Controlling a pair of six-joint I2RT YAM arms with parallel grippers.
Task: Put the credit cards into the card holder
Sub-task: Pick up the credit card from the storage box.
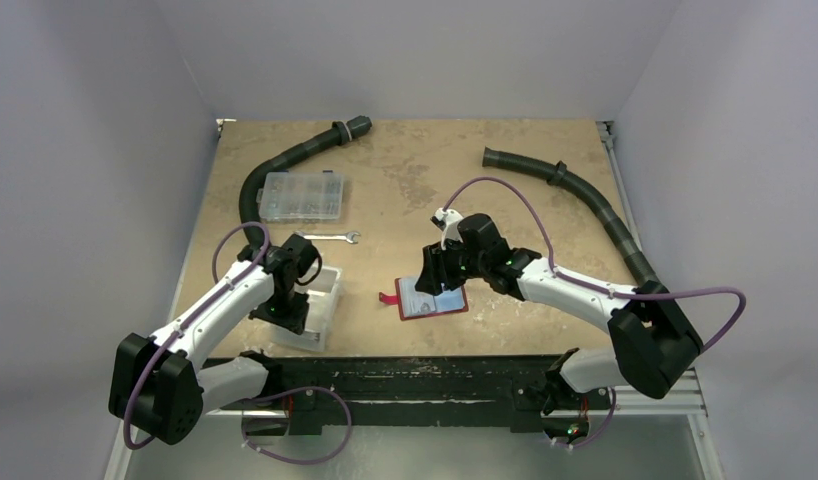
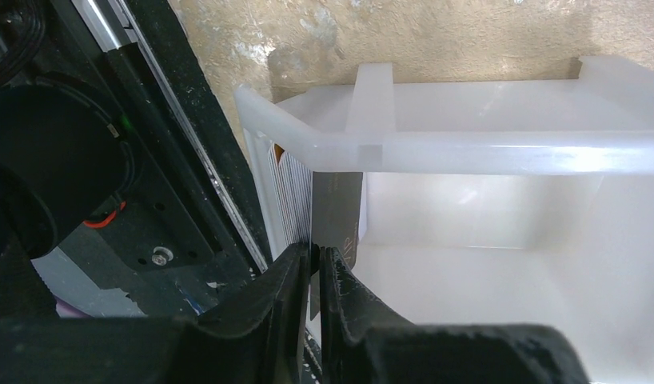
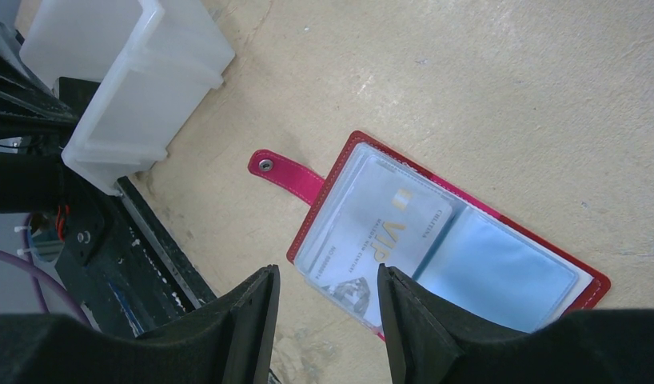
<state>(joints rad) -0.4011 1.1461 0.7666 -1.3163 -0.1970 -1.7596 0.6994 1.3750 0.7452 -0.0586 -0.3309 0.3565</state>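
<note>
The card holder [image 1: 432, 299] lies open and flat on the table [image 1: 505, 200], its red snap tab [image 3: 280, 172] sticking out toward the white bin [image 1: 315, 305]. The clear sleeves face up: the one next to the tab holds a pale card printed "VIP" [image 3: 380, 236], and the sleeve beside it [image 3: 500, 272] shows only light blue. The right gripper [image 3: 328, 296] hovers above the holder, its fingers spread wide with nothing between them. To the holder's left in the overhead view, just beyond the tab, the left gripper [image 2: 314, 260] reaches down into the bin. Its fingers are pinched almost together on the top edge of the credit cards [image 2: 292, 200] – a small stack standing on edge against the bin's end wall, the card edges showing as close lines and a dark card [image 2: 337, 212] beside it. How many cards the fingers actually clamp cannot be told. Behind and left of the holder lies a wrench [image 1: 330, 237], and farther back the same way a clear compartment box [image 1: 302, 196] – well apart from the holder. Two black ribbed hoses [image 1: 285, 160] [image 1: 585, 195] curve along the table's far corners.
</note>
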